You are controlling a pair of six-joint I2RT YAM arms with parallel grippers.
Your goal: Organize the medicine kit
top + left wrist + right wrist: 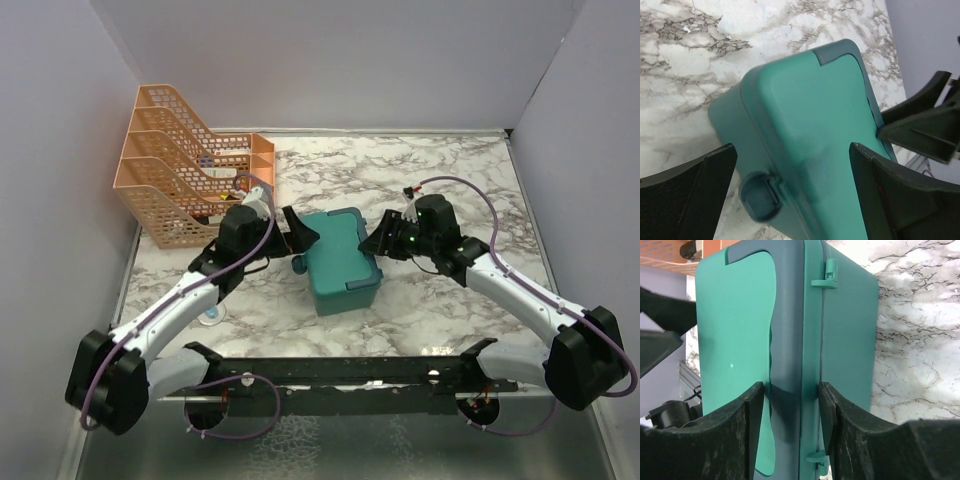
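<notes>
The teal medicine kit stands in the middle of the marble table with its lid down. My left gripper is at its left side. In the left wrist view this gripper is wide open, its fingers straddling the kit above the round side latch without touching it. My right gripper is at the kit's right side. In the right wrist view this gripper is closed on the lid's edge, one finger on the lid top and one on the side wall.
An orange mesh file rack with small items inside stands at the back left, close behind my left arm. A small pale object lies under the left arm. A black rail runs along the near edge. Walls enclose the table.
</notes>
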